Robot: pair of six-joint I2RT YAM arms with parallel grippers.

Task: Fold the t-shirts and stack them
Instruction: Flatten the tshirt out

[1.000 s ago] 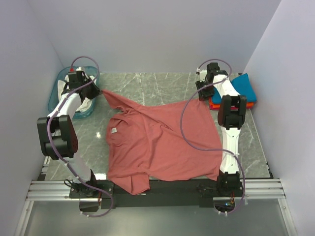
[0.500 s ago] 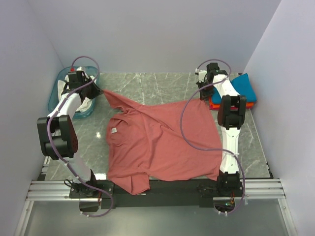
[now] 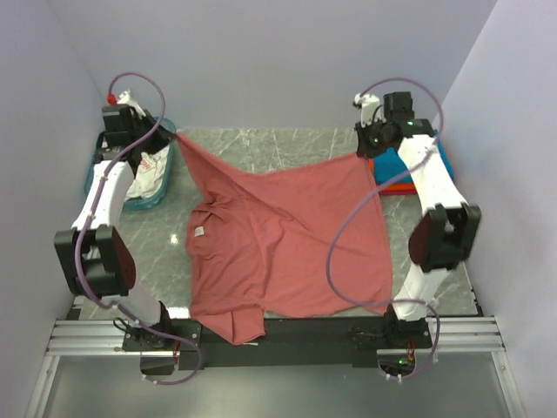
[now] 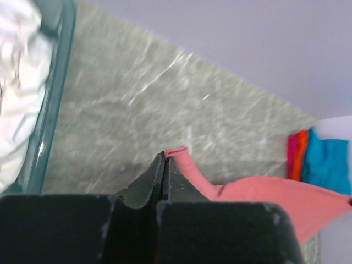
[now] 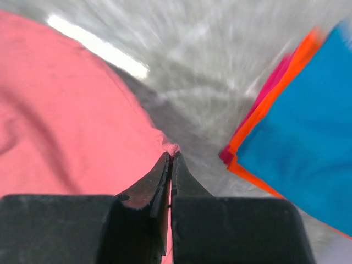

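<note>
Pinching one corner of the red shirt (image 3: 278, 244), the left fingers (image 4: 164, 162) are pressed together, with a small fold of cloth poking out just past their tips. The right fingers (image 5: 170, 160) are likewise closed on the shirt's opposite corner, its edge caught at their tips. Between the two pairs of fingers the far edge of the shirt hangs raised off the table (image 3: 261, 146), sagging in the middle. The rest of the shirt lies spread on the table toward the arm bases, its white label (image 3: 199, 232) facing up and one sleeve drooping over the near edge. Left of the left fingers stands a basket (image 4: 55, 93) holding a white cloth (image 4: 16, 82). Just right of the right fingers sits a folded stack, a blue shirt (image 5: 308, 137) on top of an orange shirt (image 5: 275, 91). The blurred wrist view seems to show a magenta layer beneath them.
</note>
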